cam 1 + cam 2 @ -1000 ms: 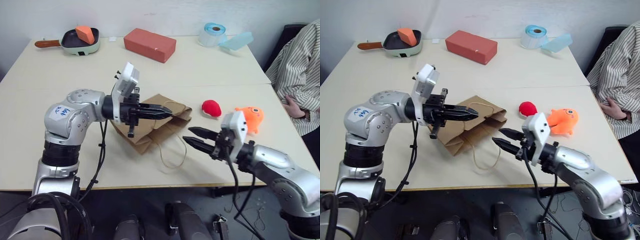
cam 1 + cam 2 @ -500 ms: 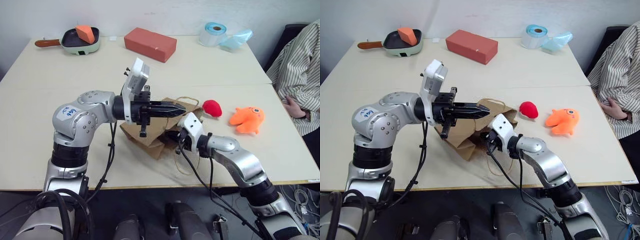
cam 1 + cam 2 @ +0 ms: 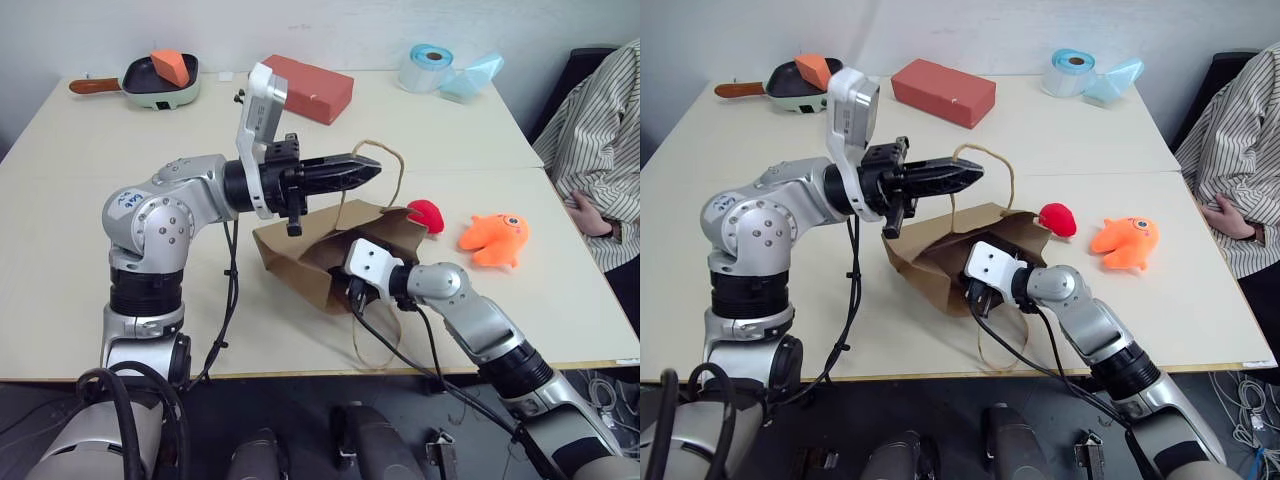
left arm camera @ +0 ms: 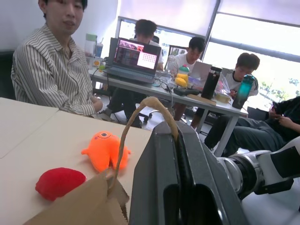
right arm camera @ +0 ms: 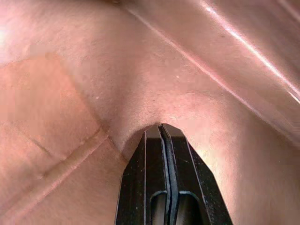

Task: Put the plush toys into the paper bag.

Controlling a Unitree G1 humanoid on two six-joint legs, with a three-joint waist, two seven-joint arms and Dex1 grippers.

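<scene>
The brown paper bag (image 3: 300, 255) lies on the table with its mouth raised. My left gripper (image 3: 372, 165) hangs above it, shut on one tan cord handle (image 4: 154, 101), which loops over the fingertips. My right gripper (image 5: 161, 126) is reached into the bag's mouth, shut, its tips against the paper inside; from the head views the fingers are hidden by the bag. The red plush toy (image 3: 425, 215) lies just right of the bag. Farther right on the table is the orange plush toy (image 3: 495, 237). Both toys are apart from the grippers.
A red brick-shaped box (image 3: 300, 85), a green pan (image 3: 160, 90) with an orange wedge and a tape roll (image 3: 425, 68) stand at the table's far side. A person in a striped shirt (image 3: 600, 150) sits at the right. The bag's other handle (image 3: 375, 340) trails toward the front edge.
My left gripper rose with the handle, lifting the bag's mouth open. My right gripper shut and moved from the front right into the bag's mouth.
</scene>
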